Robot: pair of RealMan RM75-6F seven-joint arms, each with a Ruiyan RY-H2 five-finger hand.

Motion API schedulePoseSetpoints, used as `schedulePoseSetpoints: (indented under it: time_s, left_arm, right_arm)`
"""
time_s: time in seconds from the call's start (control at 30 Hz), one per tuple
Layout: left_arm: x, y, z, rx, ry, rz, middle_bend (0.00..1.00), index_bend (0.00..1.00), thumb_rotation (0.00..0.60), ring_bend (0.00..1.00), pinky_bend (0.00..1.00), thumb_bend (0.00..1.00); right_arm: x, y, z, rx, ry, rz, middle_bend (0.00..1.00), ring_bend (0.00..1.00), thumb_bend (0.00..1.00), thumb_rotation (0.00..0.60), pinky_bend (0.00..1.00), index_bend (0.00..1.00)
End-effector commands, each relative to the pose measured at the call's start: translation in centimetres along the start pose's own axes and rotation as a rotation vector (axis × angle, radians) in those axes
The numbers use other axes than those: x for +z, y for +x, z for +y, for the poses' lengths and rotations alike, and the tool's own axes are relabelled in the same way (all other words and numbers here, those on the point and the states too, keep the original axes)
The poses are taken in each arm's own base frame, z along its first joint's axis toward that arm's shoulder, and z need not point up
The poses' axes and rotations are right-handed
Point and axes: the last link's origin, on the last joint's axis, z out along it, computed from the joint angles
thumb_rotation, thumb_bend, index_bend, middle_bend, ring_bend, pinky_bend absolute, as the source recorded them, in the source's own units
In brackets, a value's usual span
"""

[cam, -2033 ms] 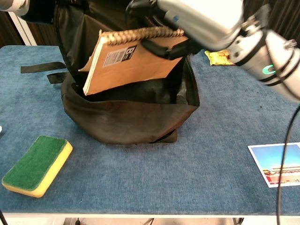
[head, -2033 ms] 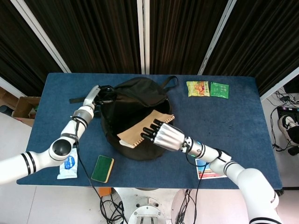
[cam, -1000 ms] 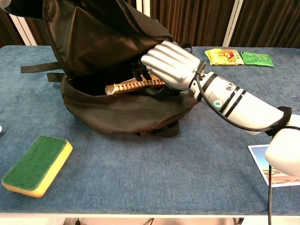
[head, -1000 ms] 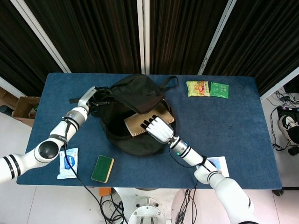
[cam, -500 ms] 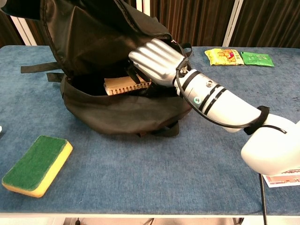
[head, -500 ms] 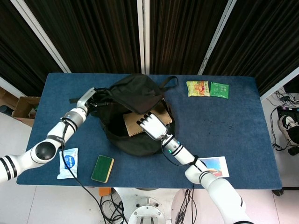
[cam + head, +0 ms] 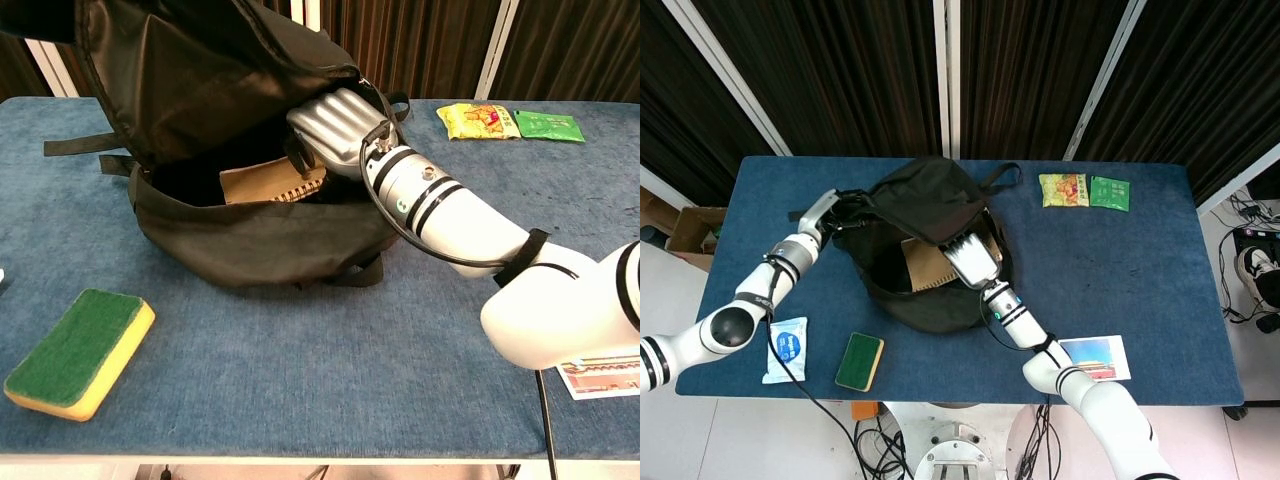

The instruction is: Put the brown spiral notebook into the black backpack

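The black backpack (image 7: 902, 212) (image 7: 250, 240) lies on the blue table with its mouth held wide. Inside the opening lies the brown spiral notebook (image 7: 928, 267) (image 7: 262, 184), nearly flat, spiral edge toward my right hand. My right hand (image 7: 973, 257) (image 7: 332, 128) reaches into the mouth, and its dark fingertips are open near the notebook's spiral edge under the raised flap. My left hand (image 7: 824, 209) holds the backpack's upper edge at the left and keeps the flap lifted; the chest view does not show this hand.
A green and yellow sponge (image 7: 859, 361) (image 7: 78, 352) lies near the front left. A blue and white packet (image 7: 787, 349) sits left of it. Two snack packets (image 7: 1064, 190) (image 7: 1109, 193) lie at the back right. A postcard (image 7: 1095, 358) lies under my right forearm.
My right hand has carried the notebook from tilted above the mouth down into the backpack and reached deeper in. The left hand has kept the flap raised.
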Motion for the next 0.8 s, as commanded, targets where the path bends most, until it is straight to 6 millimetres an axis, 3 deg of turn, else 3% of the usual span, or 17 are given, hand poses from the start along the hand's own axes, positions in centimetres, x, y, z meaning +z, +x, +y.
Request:
schedulePoseSetpoints:
  time_s: [0.03, 0.4, 0.67, 0.8]
  left_arm:
    - [0.0, 0.1, -0.1, 0.000, 0.002, 0.004, 0.59, 0.63, 0.600, 0.50, 0.33, 0.48]
    - [0.2, 0.5, -0.3, 0.003, 0.011, 0.018, 0.58, 0.63, 0.600, 0.48, 0.33, 0.48]
    - [0.2, 0.7, -0.6, 0.008, 0.020, 0.027, 0.58, 0.62, 0.600, 0.48, 0.33, 0.48]
    - [0.1, 0.9, -1.2, 0.038, 0.026, 0.034, 0.58, 0.62, 0.600, 0.48, 0.33, 0.48]
  right_arm:
    - [-0.1, 0.2, 1.0, 0.024, -0.029, -0.004, 0.36, 0.26, 0.00, 0.600, 0.44, 0.37]
    - [-2.8, 1.4, 3.0, 0.123, 0.031, -0.061, 0.18, 0.06, 0.00, 0.600, 0.22, 0.06]
    - [-5.6, 4.1, 3.6, 0.153, 0.083, -0.082, 0.16, 0.04, 0.00, 0.600, 0.19, 0.02]
    - [-8.3, 5.5, 4.2, 0.158, 0.102, -0.062, 0.18, 0.04, 0.00, 0.600, 0.20, 0.02]
